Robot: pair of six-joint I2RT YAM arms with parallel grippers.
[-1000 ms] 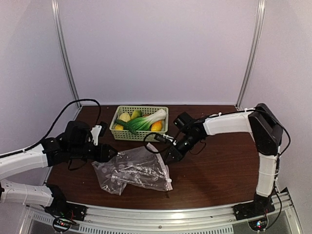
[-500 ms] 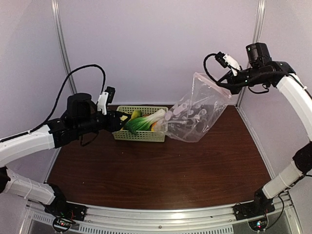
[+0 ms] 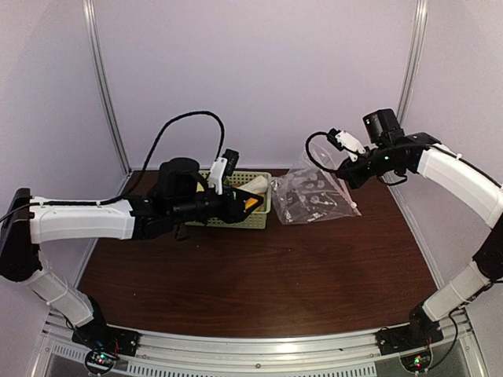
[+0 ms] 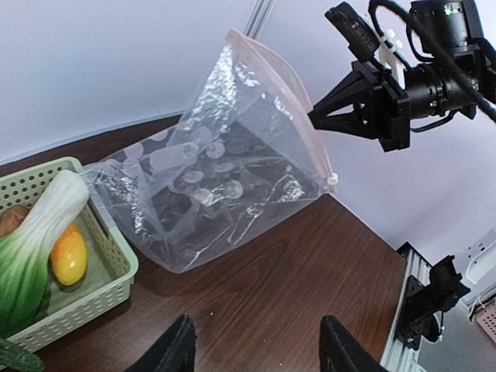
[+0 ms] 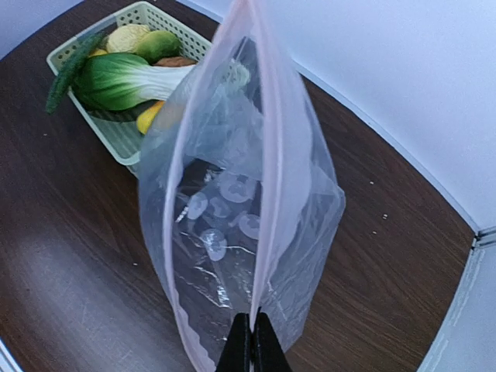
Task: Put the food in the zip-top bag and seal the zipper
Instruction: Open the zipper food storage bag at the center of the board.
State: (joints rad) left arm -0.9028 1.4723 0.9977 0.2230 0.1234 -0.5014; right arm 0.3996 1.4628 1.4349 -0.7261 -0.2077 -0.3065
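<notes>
The zip-top bag (image 3: 314,196) stands with its bottom on the table just right of the basket, held up by its mouth edge. My right gripper (image 3: 346,167) is shut on the zipper (image 5: 267,194) strip, as the right wrist view (image 5: 252,335) shows. The mouth gapes open. The white slider tab (image 4: 332,180) hangs at one end. The food lies in the basket: a leafy stalk (image 5: 124,77), a dark green piece (image 5: 70,74), yellow and orange pieces (image 4: 68,256). My left gripper (image 3: 250,206) is open and empty, high in front of the basket's right end, facing the bag (image 4: 225,194).
The pale green slatted basket (image 3: 264,214) stands at the back of the table, touching the bag's left side. Purple walls with metal posts close in the back and sides. Bare brown tabletop (image 3: 259,283) lies in front.
My right arm has raised the bag from flat on the table until it stands beside the basket. My left arm has reached right, in front of the basket, toward the bag.
</notes>
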